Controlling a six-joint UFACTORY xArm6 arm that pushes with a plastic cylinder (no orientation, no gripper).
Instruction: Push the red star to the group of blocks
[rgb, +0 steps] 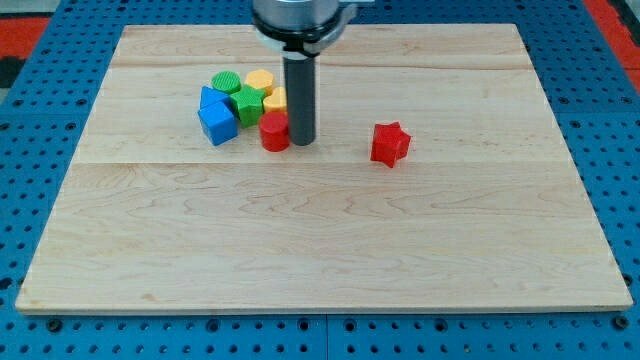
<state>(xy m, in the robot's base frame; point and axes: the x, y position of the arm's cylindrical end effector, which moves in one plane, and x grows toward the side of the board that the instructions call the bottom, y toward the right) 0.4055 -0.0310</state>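
Wide wooden worktop (330, 250) fills the view, sitting on a blue pegboard base (30, 80). Down from the view's top comes the dark rod, and my tip (301, 142) is planted right beside the red cylinder (274, 131), on its right, at the edge of the cluster. No tool with jaws here, just the plain rod, so nothing spread or pinched. The group: blue blocks (216, 116), green blocks (238, 95), yellow blocks (266, 88), packed together. And the red star (390, 144) sits alone, well apart to the view's right of my tip.
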